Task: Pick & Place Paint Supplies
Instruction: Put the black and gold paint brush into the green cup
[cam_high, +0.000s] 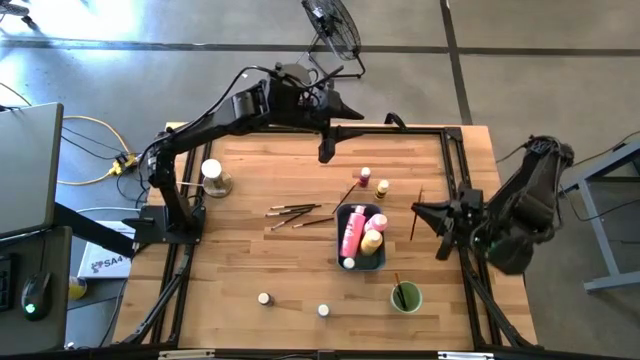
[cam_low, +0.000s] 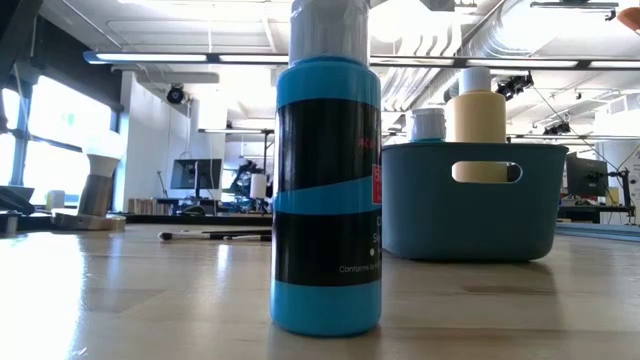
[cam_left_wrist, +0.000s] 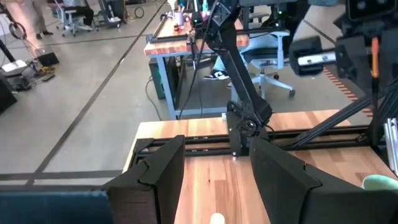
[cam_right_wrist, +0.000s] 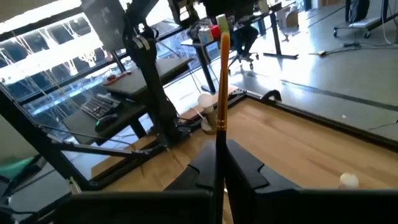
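My right gripper (cam_high: 424, 212) hovers over the table's right side, right of the blue-grey tray (cam_high: 381, 262), and is shut on a thin brown-handled paintbrush (cam_high: 417, 215). In the tray stand a pink bottle (cam_high: 351, 234), a yellow bottle (cam_high: 372, 240) and a pale-capped jar (cam_high: 348, 263). My left gripper (cam_high: 325, 152) hangs open over the table's far middle, holding nothing. Several brushes (cam_high: 300, 213) lie flat on the wood left of the tray. Small jars stand at the far side (cam_high: 365, 176) and near the front (cam_high: 322, 311). The low view shows a blue bottle (cam_low: 325, 190) upright close to the camera. My right gripper pinches the paintbrush between its two shut fingers (cam_right_wrist: 245, 171), on the dark stretch of shaft (cam_right_wrist: 219, 152) just below a brass-coloured band. The fingers come in about level from the table's right and lie across the brush. The brush is lifted clear of the table.
A round green cup (cam_high: 405, 297) with a brush in it stands near the front right. A white-topped thing (cam_high: 212, 175) sits at the far left. Black frame rails (cam_high: 455, 170) run along the table's edges. Bare wood lies at the near left.
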